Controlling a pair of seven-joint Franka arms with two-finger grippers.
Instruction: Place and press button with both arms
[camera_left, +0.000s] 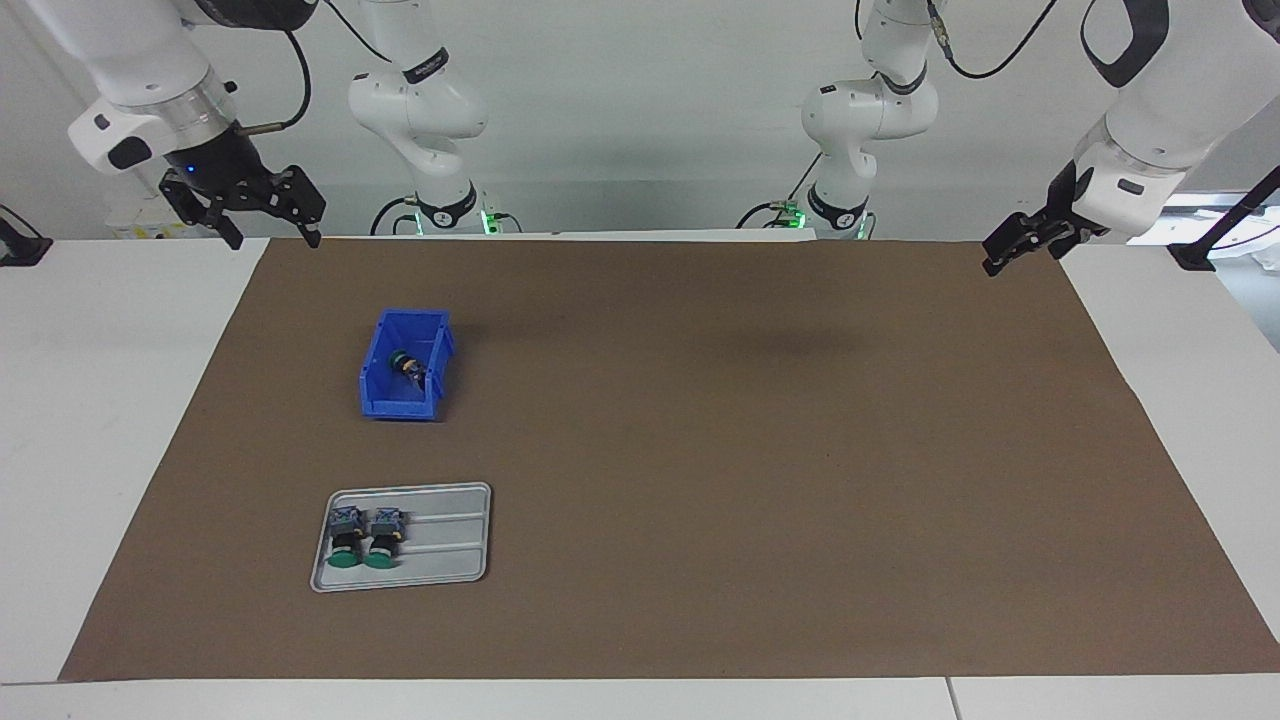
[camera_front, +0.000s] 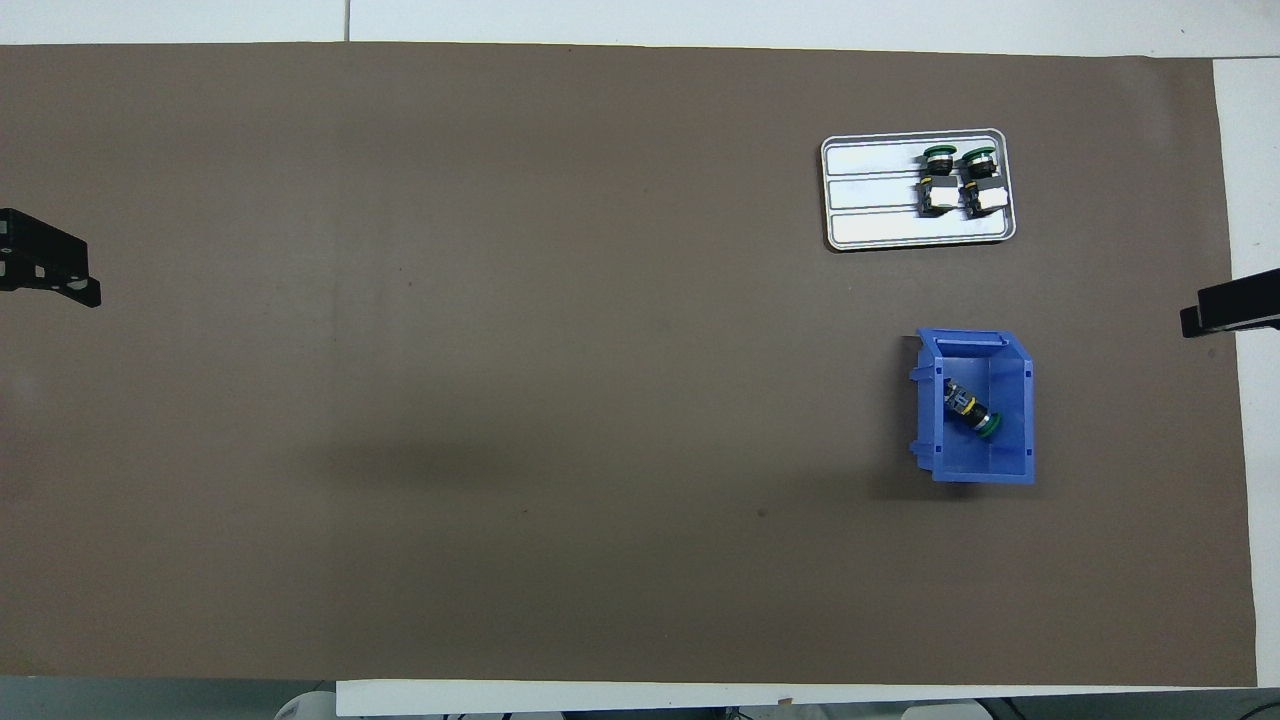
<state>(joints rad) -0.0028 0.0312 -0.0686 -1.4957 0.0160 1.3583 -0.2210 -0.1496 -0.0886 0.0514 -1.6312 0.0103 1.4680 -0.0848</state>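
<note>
Overhead view shows one button (camera_front: 972, 410) lying on its side inside the blue bin (camera_front: 1018, 440), slanted across the bin floor with its green cap pointing toward the robots and its blocky body toward the bin's open lip. The bin sits on the brown mat (camera_front: 500, 400) toward the right arm's end of the table. Farther from the robots than the bin, and apart from it, a grey metal tray (camera_front: 870, 215) holds two more buttons (camera_front: 958, 180) side by side and touching, both lying down with green caps pointing away from the robots; they fill the end of the tray toward the right arm's end of the table, the remainder of its ribbed floor bare. In the facing view the right gripper (camera_left: 268, 225) hangs in the air over the mat's corner at the robots' edge, its fingers spread wide and holding nothing. The left gripper (camera_left: 1010, 250) hangs over the mat's edge at the left arm's end, tilted, its fingers parted and empty too. Both arms wait well apart from the bin and tray.
</note>
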